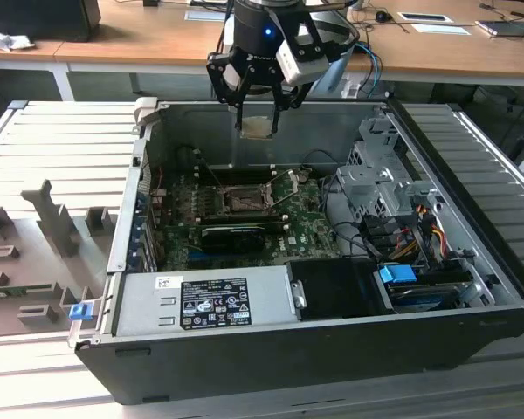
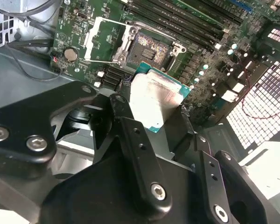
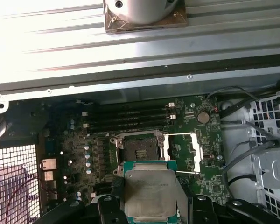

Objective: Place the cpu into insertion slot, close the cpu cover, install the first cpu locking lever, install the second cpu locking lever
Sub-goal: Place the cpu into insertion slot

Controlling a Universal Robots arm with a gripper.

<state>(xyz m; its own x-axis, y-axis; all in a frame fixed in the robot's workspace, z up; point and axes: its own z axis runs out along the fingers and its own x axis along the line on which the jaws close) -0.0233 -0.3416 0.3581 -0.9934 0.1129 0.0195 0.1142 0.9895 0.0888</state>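
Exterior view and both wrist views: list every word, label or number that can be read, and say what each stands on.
Nothing can be read.
Black label on the power supply: print too small to read.
White sticker beside it: too small to read.
Top of the cpu, held in the gripper: faint marks, unreadable in both wrist views.
Motherboard: white markings too small to read.

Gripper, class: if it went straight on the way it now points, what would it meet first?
The gripper, shut on the cpu, would probably meet the open insertion slot; depth is unclear.
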